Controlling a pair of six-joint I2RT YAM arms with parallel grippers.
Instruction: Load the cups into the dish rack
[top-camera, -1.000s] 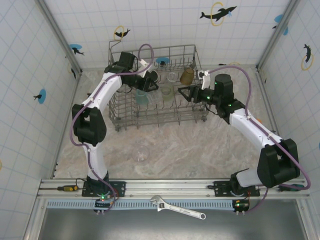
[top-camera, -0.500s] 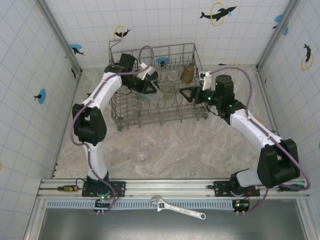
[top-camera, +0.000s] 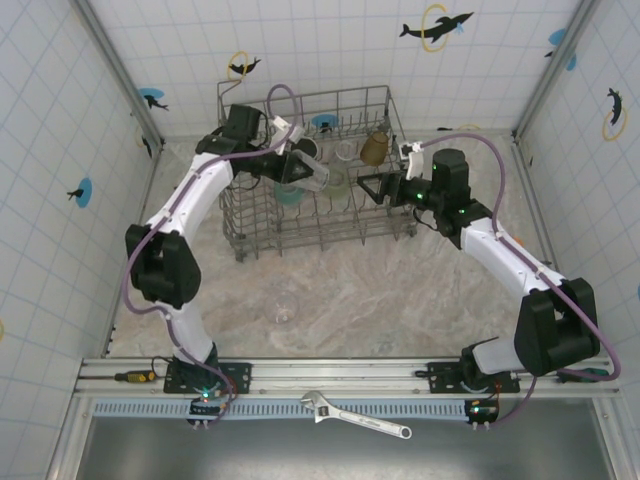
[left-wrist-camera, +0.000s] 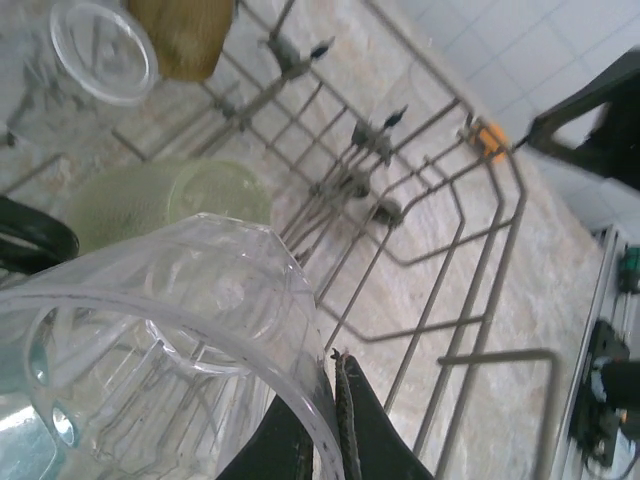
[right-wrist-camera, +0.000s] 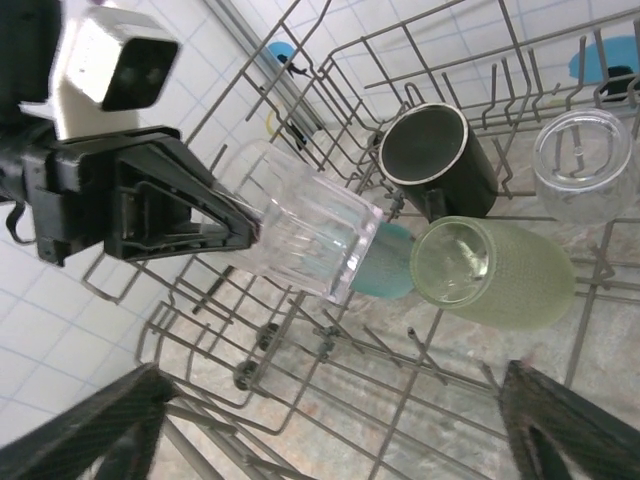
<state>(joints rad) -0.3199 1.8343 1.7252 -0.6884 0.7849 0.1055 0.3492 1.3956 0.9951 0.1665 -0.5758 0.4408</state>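
Observation:
The grey wire dish rack (top-camera: 243, 215) stands at the back of the table. My left gripper (top-camera: 311, 173) hangs over its middle, shut on the rim of a clear glass (left-wrist-camera: 150, 330) that tilts above the tines; the glass (right-wrist-camera: 310, 240) is also seen from the right wrist. In the rack lie a black mug (right-wrist-camera: 435, 155), a pale green cup (right-wrist-camera: 495, 270), a teal cup (right-wrist-camera: 390, 265), another clear glass (right-wrist-camera: 585, 160) and an amber tumbler (top-camera: 374, 150). My right gripper (top-camera: 372, 187) is open over the rack's right side, holding nothing. One more clear glass (top-camera: 284, 306) stands on the table.
A small orange round object (left-wrist-camera: 487, 140) sits on the table well to the right of the rack. A wrench (top-camera: 360, 416) lies on the front rail. Tiled walls close in the table on three sides. Open tabletop lies between the rack and the arm bases.
The left gripper has shut on the clear glass's rim and lifted it slightly over the rack's middle. The right gripper's jaws have spread wider.

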